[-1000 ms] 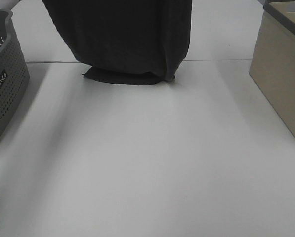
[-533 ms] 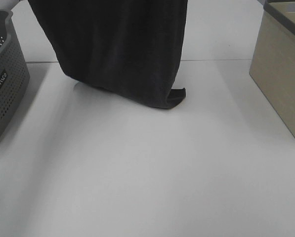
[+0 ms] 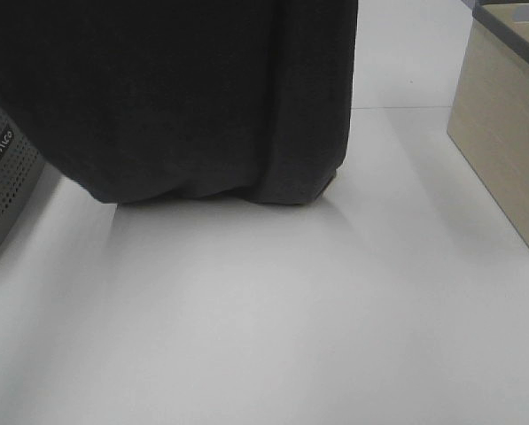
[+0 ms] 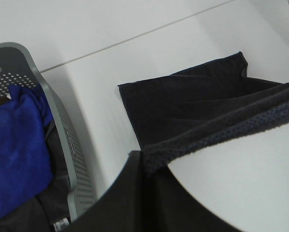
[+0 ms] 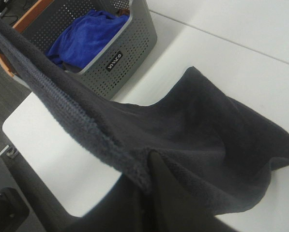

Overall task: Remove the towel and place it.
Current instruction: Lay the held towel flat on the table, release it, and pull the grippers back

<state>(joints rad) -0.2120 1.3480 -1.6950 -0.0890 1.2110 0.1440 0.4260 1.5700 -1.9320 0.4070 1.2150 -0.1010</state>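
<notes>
The dark charcoal towel point(image 3: 184, 97) hangs as a wide curtain across the upper left of the exterior high view. Its lower edge rests folded on the white table point(image 3: 291, 310). Neither gripper shows in that view. In the left wrist view my left gripper point(image 4: 146, 162) is shut on the towel's hemmed edge, with the rest of the towel point(image 4: 183, 106) lying on the table below. In the right wrist view my right gripper point(image 5: 146, 166) is shut on the hem too, and the towel point(image 5: 207, 145) drapes down onto the table.
A grey perforated basket point(image 3: 3, 168) stands at the table's left edge, partly hidden by the towel. It holds a blue cloth point(image 4: 13, 145), also seen in the right wrist view point(image 5: 86, 34). A beige box point(image 3: 503, 115) stands at the right.
The towel has come forward and to the left. It now fills more of the exterior high view, and its lower edge lies nearer the front, partly hiding the basket.
</notes>
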